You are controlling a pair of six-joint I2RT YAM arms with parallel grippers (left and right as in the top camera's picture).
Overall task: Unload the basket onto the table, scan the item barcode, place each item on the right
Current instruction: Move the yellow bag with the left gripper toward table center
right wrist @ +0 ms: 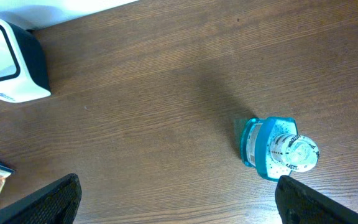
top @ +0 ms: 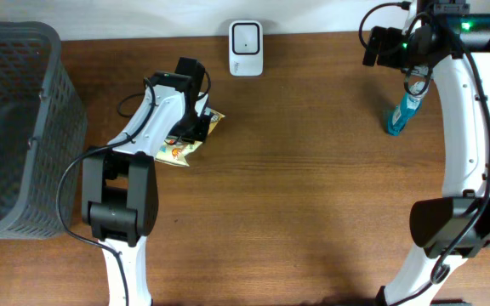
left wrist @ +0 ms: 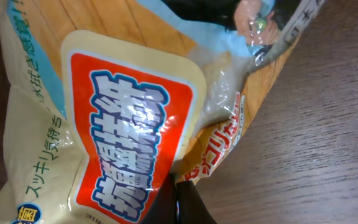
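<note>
My left jaws gripped the packet (top: 179, 154), nearer the scanner (top: 246, 37) at the surface's far edge than my open, empty right jaws.

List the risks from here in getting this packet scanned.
The left gripper pinches the glossy orange-and-cream plastic packet of cleaning wipes near its edge, so it may slip or crumple when lifted. No barcode shows on the visible face, so the white box scanner might miss it.
</note>
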